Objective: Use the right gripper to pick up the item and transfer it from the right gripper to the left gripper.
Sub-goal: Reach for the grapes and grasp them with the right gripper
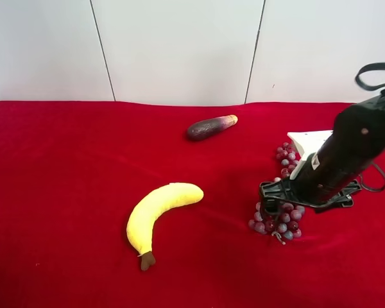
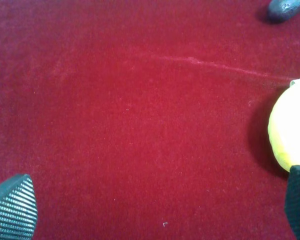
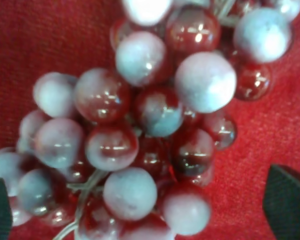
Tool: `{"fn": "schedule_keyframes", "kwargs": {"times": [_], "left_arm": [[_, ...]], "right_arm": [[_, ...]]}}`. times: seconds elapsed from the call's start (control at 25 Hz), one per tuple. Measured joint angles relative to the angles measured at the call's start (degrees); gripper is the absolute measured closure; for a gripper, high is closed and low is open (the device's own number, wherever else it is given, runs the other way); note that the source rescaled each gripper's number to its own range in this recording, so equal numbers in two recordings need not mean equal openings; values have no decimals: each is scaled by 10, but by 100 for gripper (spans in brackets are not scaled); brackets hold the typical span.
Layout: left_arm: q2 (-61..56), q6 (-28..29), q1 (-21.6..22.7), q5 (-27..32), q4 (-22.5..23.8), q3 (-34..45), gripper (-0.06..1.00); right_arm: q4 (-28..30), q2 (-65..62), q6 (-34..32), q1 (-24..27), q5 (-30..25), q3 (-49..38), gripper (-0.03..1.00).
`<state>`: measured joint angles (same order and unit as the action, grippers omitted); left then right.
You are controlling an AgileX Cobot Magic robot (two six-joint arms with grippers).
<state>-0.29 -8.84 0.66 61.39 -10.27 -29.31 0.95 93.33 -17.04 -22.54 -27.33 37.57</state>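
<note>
My left gripper (image 2: 155, 207) hangs over bare red cloth on the tabletop (image 1: 64, 167), its jaws spread wide with nothing between them. One ribbed fingertip (image 2: 10, 210) shows in one corner of the left wrist view and the other in the opposite corner. The yellow plush banana (image 1: 160, 208) lies just beside that second fingertip, and I cannot tell whether they touch. In the high view the banana curves across the middle of the tabletop with its brown stem end toward the camera. Further back and a little to the right lies the dark purple eggplant piece (image 1: 210, 127), with its tan tip pointing right, well apart from the banana.

Right of both, the bunch of grapes (image 1: 282, 226) lies flat on the cloth. My right arm reaches down over its middle, so only its two ends show in the high view. My right gripper (image 3: 142, 207) is spread wide around the bunch with a dark fingertip (image 3: 287, 205) on each side. Red cloth shows between that fingertip and the nearest grapes, so nothing is clamped.
</note>
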Motion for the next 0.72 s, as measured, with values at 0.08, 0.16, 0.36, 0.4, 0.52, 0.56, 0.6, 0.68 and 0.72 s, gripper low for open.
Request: {"fn": "schedule_keyframes", "kwargs": {"times": [0.08, 0.16, 0.36, 0.4, 0.52, 0.56, 0.6, 0.68, 0.72], "left_arm": [[0, 0, 0, 0, 0, 0, -6], [0, 0, 0, 0, 0, 0, -6], [0, 0, 0, 0, 0, 0, -6], [0, 0, 0, 0, 0, 0, -6], [0, 0, 0, 0, 0, 0, -6], [0, 0, 0, 0, 0, 0, -6], [0, 0, 0, 0, 0, 0, -6], [0, 0, 0, 0, 0, 0, -6], [0, 0, 0, 0, 0, 0, -6]], "right_arm": [[-4, 22, 1, 0, 11, 0, -3], [-10, 35, 1, 0, 26, 1, -3], [-14, 41, 1, -2, 40, 1, -3], [-14, 41, 1, -2, 40, 1, -3], [-15, 41, 1, -2, 40, 1, 4], [-16, 41, 1, -2, 40, 1, 12], [-17, 41, 1, -2, 41, 1, 23], [-22, 41, 1, -2, 41, 1, 46], [-22, 41, 1, -2, 41, 1, 60]]}}
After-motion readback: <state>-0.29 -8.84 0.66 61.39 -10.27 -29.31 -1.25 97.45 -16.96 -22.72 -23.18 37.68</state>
